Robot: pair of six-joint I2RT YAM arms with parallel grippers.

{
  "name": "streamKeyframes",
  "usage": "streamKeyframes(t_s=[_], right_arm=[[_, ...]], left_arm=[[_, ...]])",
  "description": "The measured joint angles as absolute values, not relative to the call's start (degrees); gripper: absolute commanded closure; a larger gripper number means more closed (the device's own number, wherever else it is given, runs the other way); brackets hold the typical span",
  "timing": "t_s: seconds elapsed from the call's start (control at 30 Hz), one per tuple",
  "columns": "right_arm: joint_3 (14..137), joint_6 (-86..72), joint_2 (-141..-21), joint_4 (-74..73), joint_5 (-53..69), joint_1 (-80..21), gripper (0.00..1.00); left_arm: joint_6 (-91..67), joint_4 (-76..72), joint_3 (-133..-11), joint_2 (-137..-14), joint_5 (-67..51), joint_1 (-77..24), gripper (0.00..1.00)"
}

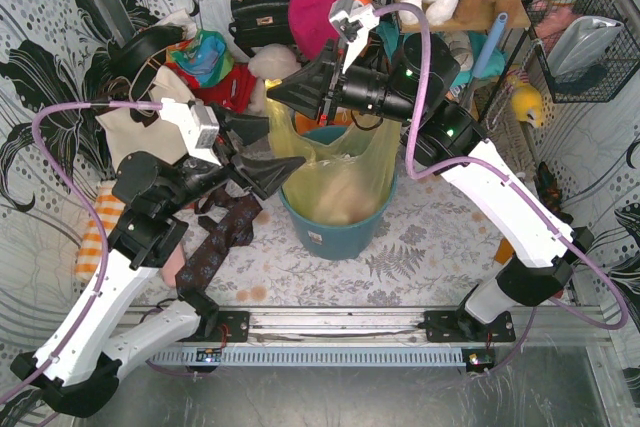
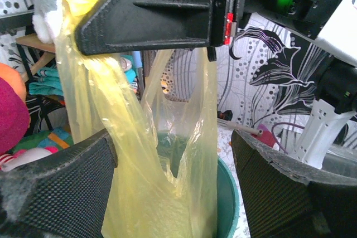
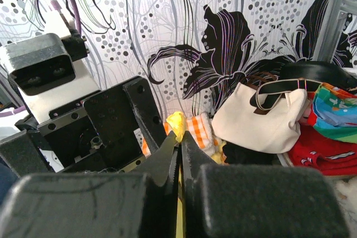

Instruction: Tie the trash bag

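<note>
The yellow-green trash bag [image 1: 340, 172] sits in the teal bucket [image 1: 335, 232], its top pulled up and to the left. My right gripper [image 1: 280, 97] is shut on the bag's top strips; a yellow tuft [image 3: 177, 122] sticks out past its closed fingertips [image 3: 179, 135]. My left gripper [image 1: 280, 145] is open, its two fingers on either side of the stretched bag just below the right gripper. In the left wrist view the bag [image 2: 162, 154] hangs between the spread fingers [image 2: 56, 176], with the bucket rim [image 2: 231, 193] behind it.
A cream tote [image 1: 140, 122] with dark straps lies at the left, also in the right wrist view [image 3: 262, 121]. A dark patterned cloth [image 1: 215, 242] and an orange checked towel [image 1: 95, 237] lie by the left arm. Bags and plush toys crowd the back; a wire basket [image 1: 590, 42] hangs at the right.
</note>
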State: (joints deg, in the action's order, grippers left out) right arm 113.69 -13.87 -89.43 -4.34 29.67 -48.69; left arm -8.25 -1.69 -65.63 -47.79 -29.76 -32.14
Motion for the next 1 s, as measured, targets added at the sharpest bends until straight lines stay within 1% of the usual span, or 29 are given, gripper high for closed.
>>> streamKeyframes(t_s=[0.27,0.5,0.73,1.0], right_arm=[[113.69,-14.04,-89.43,-4.29,30.46,-48.82,1.0],[113.69,-14.09,-89.43,-4.32,31.31,-48.86,1.0],[113.69,-14.04,-89.41,-4.95,31.42,-48.86,1.0],[113.69,-14.0,-88.68,-5.15,30.37,-48.86,1.0]], left_arm=[[-6.7,-1.72,-66.48,-48.14,-25.04,-32.14,0.1],[-4.99,-3.7,-69.84,-52.34,-23.83,-32.14,0.21],[-3.11,-3.9,-71.0,-53.56,-19.73,-32.14,0.22],[-0.05,0.23,-71.16,-48.49,-17.72,-32.14,0.2]])
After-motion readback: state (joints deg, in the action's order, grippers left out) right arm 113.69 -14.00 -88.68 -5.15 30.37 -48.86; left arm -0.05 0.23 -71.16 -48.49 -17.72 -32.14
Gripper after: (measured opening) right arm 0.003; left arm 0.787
